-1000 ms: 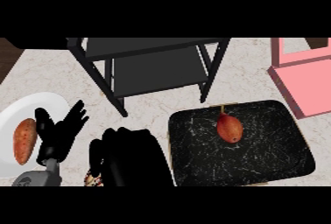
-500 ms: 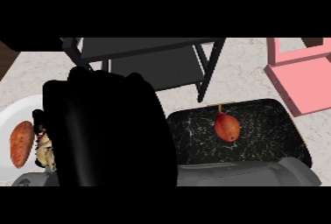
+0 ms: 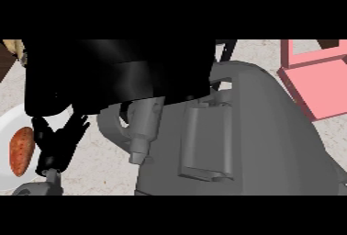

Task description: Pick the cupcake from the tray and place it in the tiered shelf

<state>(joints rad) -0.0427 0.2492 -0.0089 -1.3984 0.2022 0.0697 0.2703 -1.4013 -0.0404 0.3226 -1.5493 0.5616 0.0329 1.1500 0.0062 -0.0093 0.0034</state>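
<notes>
My right hand is raised close to the head view, a large black mass across the upper middle. Its grey forearm fills the centre and right. A tan bit of the cupcake pokes out at the hand's upper left edge, and the hand is curled round it. The rest of the cupcake is hidden. My left hand rests open at the lower left, fingers up. The tray and the tiered shelf are hidden behind my right arm.
A white plate at the left edge holds an orange sweet potato, right beside my left hand. A pink box stands at the upper right. Speckled counter shows between the arms.
My right hand has risen towards the head view with the cupcake, which went from low centre-left to the upper left corner. The arm now covers the tray, the red fruit and the shelf.
</notes>
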